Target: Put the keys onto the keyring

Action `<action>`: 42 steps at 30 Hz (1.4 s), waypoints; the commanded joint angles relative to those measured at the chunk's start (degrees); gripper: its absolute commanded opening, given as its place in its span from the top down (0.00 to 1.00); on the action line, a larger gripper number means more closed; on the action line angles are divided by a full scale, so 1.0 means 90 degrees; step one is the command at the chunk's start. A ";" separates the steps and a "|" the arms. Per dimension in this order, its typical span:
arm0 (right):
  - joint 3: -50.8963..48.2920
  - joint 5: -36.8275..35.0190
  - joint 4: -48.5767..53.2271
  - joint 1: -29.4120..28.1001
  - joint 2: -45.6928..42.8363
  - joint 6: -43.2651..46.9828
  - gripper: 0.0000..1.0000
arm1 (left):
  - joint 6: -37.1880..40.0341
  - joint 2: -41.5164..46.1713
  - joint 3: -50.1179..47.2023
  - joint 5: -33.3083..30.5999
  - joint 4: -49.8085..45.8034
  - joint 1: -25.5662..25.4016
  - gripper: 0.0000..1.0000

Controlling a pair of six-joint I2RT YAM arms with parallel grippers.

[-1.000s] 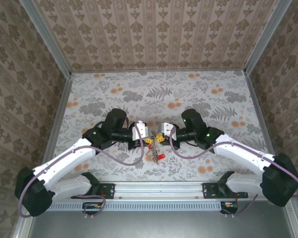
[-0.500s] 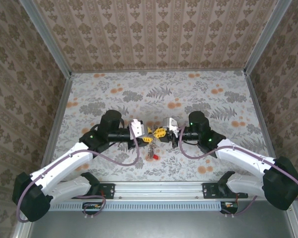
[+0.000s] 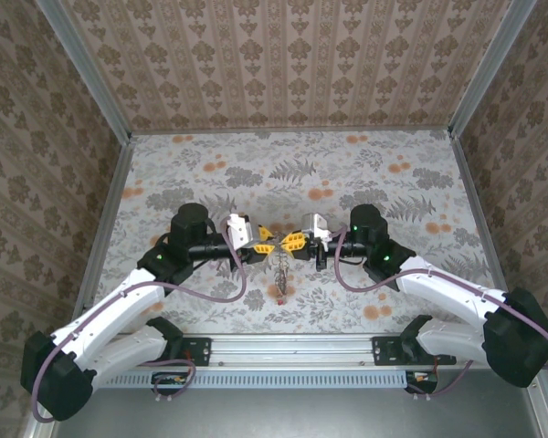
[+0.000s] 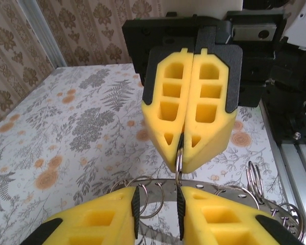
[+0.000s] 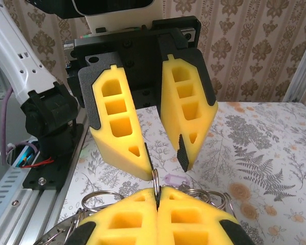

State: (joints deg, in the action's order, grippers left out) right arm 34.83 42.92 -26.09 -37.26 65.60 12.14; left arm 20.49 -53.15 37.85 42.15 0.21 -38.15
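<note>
At the middle of the table [image 3: 256, 173] I have the two grippers meeting tip to tip. The left gripper [image 3: 267, 247] has its fingers spread: on the right wrist camera I see a clear gap between its two yellow pads [image 5: 117, 127] with nothing caught between the tips. The right gripper [image 3: 289, 244] has its fingers pressed tight together, and on the left wrist camera they pinch a thin wire ring [image 4: 179, 153] by its edge, right at the fingertips. The keyring [image 4: 214, 186], a flat grey band, arcs across just beyond the left fingertips. I cannot tell whether it touches them. Several small split rings [image 4: 255, 176] hang on it or beside it off to the side. From above, the keys [image 3: 279, 278] dangle in a bunch directly below the meeting point of the two grippers, a red head lowest, close to the tabletop. The thin ring stands upright in the right gripper's pinch.
</note>
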 commanded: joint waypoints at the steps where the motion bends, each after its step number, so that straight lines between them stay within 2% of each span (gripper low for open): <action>1: 0.0134 0.0223 -0.0450 0.0019 0.0005 -0.0099 1.00 | -0.0083 -0.0008 -0.0062 0.0325 0.0267 0.0015 0.75; 12: 0.0149 0.0251 -0.0636 0.0018 0.0040 -0.0241 1.00 | 0.0087 -0.0228 0.0057 0.0493 0.0212 -0.0076 0.83; 21: 0.0130 0.0262 -0.0870 -0.0030 0.0161 -0.0383 1.00 | -0.0059 -0.0300 0.0049 0.0467 0.0574 -0.0188 0.82; 23: 0.0124 0.0251 -0.0854 -0.0040 0.0167 -0.0376 1.00 | -0.0094 -0.0307 0.0047 0.0463 0.0604 -0.0193 0.88; 24: 0.0137 0.0259 -0.0811 -0.0040 0.0172 -0.0347 1.00 | -0.0110 -0.0298 0.0043 0.0466 0.0614 -0.0187 0.95; 25: 0.0135 0.0253 -0.0714 -0.0047 0.0169 -0.0291 1.00 | -0.0109 -0.0287 0.0052 0.0487 0.0613 -0.0192 1.00; 29: 0.0299 0.0105 0.0463 -0.0050 0.0035 0.0444 0.99 | -0.0011 -0.0233 0.0140 0.0245 0.0323 -0.0161 1.00; 32: 0.0525 -0.0173 0.1806 -0.0050 -0.0152 0.1249 0.81 | 0.0402 -0.0177 0.0347 -0.0171 -0.0381 -0.0165 1.00; 36: 0.0871 -0.0435 0.3169 -0.0059 -0.0229 0.2106 0.74 | 0.1178 -0.0202 0.0711 -0.0548 -0.1461 -0.0246 1.00; 42: 0.1122 -0.0685 0.3492 -0.0163 -0.0099 0.2418 0.66 | 0.1728 -0.0433 0.1127 -0.0739 -0.2241 -0.0377 1.00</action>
State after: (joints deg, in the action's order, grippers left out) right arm 42.63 38.76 0.38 -37.98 64.71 29.93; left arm 31.42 -56.14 44.99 36.36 -15.59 -40.91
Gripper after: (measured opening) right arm 0.334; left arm 0.044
